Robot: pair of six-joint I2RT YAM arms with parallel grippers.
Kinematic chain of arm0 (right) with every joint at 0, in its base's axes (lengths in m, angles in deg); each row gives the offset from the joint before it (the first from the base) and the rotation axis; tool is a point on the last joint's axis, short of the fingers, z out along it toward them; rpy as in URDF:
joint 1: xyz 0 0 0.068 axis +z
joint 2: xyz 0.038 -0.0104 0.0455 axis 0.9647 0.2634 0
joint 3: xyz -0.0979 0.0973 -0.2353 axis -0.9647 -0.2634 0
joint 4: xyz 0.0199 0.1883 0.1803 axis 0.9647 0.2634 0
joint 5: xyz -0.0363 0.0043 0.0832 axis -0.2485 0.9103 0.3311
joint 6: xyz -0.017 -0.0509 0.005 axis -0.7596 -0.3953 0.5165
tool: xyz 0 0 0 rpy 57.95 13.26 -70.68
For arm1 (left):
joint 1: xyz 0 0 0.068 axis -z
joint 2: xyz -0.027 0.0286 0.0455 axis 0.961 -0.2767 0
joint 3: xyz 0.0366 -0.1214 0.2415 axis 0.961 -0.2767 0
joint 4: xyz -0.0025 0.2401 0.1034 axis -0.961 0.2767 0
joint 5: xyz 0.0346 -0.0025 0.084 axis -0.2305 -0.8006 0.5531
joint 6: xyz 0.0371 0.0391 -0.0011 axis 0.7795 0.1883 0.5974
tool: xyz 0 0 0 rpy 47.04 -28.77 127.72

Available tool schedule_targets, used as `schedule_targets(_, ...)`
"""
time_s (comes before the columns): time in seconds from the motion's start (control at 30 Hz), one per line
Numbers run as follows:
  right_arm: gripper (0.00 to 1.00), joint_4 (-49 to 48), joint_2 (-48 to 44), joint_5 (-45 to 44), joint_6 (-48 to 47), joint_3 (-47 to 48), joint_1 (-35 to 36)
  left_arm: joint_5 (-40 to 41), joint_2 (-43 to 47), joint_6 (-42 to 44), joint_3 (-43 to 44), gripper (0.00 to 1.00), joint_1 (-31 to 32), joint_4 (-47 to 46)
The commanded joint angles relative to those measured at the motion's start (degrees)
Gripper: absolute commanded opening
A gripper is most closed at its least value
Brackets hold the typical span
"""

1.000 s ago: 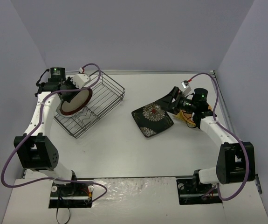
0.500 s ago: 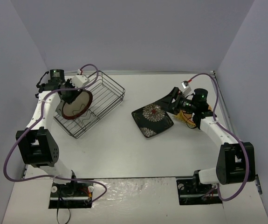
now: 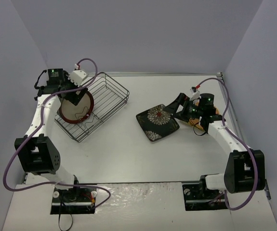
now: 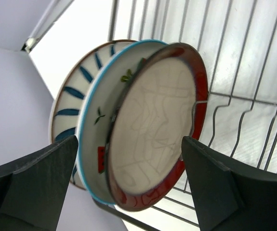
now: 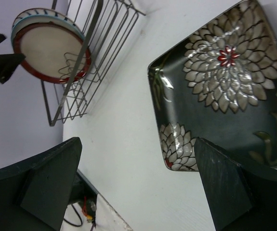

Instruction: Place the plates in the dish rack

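Plates are split between two places. Three stand on edge, packed face to back, at the end of the dish rack (image 3: 110, 94) in the upper left of the overhead view. The red-brown-rimmed plate (image 4: 152, 130) is in front, the fruit-motif plate (image 4: 97, 130) is behind it, and the striped plate (image 4: 68, 103) is at the back. A wavy divider wire crosses in front of the front plate's rim.

The left claw (image 4: 128, 139) is spread wide, with a finger on either side of that plate and neither touching it. The likeliest mishap here is a finger clipping the rim as the claw pulls away. The plates lean on one another, so a nudge could tip all three or roll the front one off its wire.

The dark square plate (image 5: 225, 82), glossy with pale chrysanthemum blooms, lies flat on the tabletop (image 3: 128, 149) right of centre. The right claw (image 5: 138, 139) is over its far corner, fingers apart and holding nothing. Its low lip and slick glaze look hard to grip, so a shallow pinch could push it away or let it slip on the lift.

Something orange, probably the orange-tan plate (image 3: 196, 126), shows under the right arm and is mostly hidden.
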Motion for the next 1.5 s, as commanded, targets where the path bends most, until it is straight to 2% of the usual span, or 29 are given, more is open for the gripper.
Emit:
schedule_targets(0.0,1.00,3.5,-5.3,-9.9,-3.3,0.6,-0.1,4.8,6.6,-12.9,2.4,0.88,-0.2,-7.9)
schedule_targets(0.1,1.00,4.4,-6.6,-13.0,-1.7,-2.2,-0.1,7.9,9.6,-24.0,2.3,0.96,0.1,-8.9)
schedule_targets(0.2,1.00,4.4,-7.9,-15.7,-0.4,-4.7,-0.1,9.7,12.8,-32.5,1.1,0.97,0.2,-9.4)
schedule_targets(0.27,1.00,4.0,-8.7,-17.3,0.5,-7.5,0.1,9.8,15.9,-41.2,-0.3,0.97,0.4,-8.9)
schedule_targets(0.37,1.00,1.6,-9.8,-18.2,1.9,-10.8,0.1,7.6,18.6,-50.4,-2.2,0.97,0.4,-5.9)
schedule_targets(0.5,0.99,-6.2,-10.4,-17.2,5.5,-17.8,0.1,0.6,22.4,-57.9,-6.2,0.97,0.6,-3.5)
schedule_targets(0.7,0.95,-18.7,-10.3,-18.5,10.0,-26.6,0.3,-2.4,27.5,-61.5,-11.2,0.97,0.8,0.9)
schedule_targets(0.97,0.88,-34.4,-6.9,-21.3,16.6,-32.7,1.0,-4.6,31.8,-64.1,-16.5,0.97,0.9,3.3)
schedule_targets(1.3,0.81,-43.2,1.8,-25.2,23.7,-34.7,3.7,-6.6,32.6,-63.4,-16.5,0.97,1.5,2.7)
schedule_targets(1.47,0.75,-46.2,7.3,-27.6,26.5,-35.7,4.4,-8.3,32.5,-62.2,-15.7,0.97,2.1,2.0)
